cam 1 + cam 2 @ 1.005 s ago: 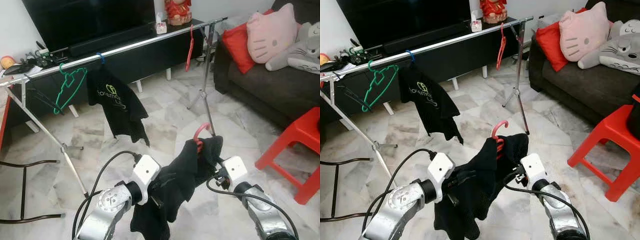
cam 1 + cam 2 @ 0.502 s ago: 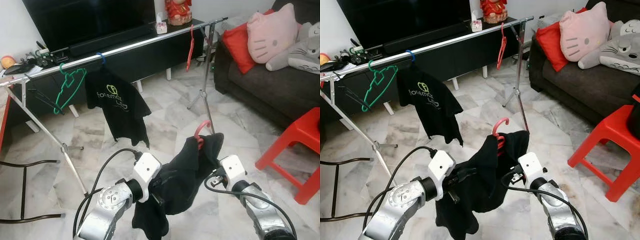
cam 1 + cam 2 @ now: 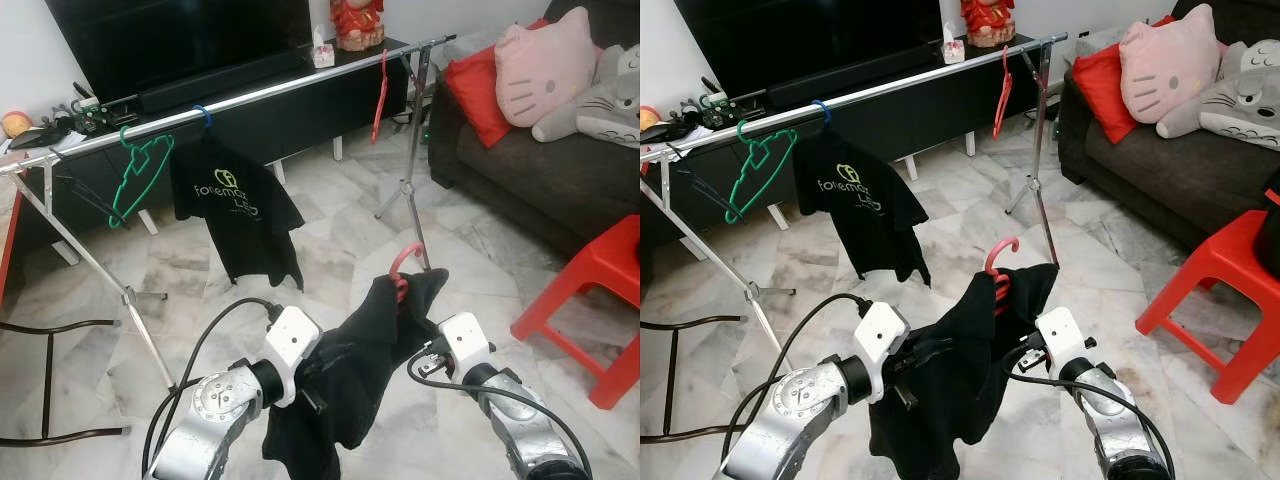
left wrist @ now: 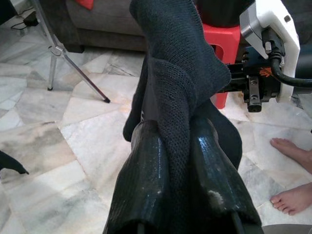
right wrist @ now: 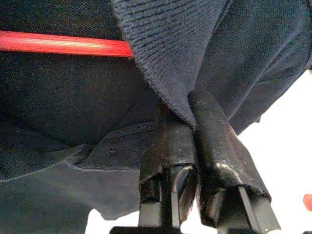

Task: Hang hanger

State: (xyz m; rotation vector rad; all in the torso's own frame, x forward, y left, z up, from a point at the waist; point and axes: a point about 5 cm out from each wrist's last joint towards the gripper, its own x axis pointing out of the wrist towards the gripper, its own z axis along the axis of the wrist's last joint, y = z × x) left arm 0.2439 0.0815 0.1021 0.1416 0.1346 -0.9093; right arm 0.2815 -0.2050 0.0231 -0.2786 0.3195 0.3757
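Hanging between the two grippers, a black garment (image 3: pixel 350 350) is carried on a red hanger (image 3: pixel 402 270), whose hook stands up at the top of the bundle, near 6 o'clock of the head view and well short of the rail. The left gripper (image 4: pixel 178 146) is clenched on a fold of the cloth, which is pinched between its two fingers. The right gripper (image 5: pixel 187 122) is likewise closed on a hem of the garment, just beside the hanger's red bar (image 5: pixel 63 43).

Compared with a second ago, little has been altered: the load has been held at much the same height and the hook has barely been shifted, while the hung black T-shirt (image 3: pixel 235 215) on the rail has swung round to show its print. The approach is therefore judged not yet begun in earnest.

The clothes rail (image 3: pixel 250 95) runs from 9 o'clock up towards 1 o'clock, with a green hanger (image 3: pixel 135 175) at 10 o'clock and a second red hanger (image 3: pixel 380 95) near 1 o'clock. A free stretch between the T-shirt and that hanger is judged the likely target; the hook must be raised above the bar first.
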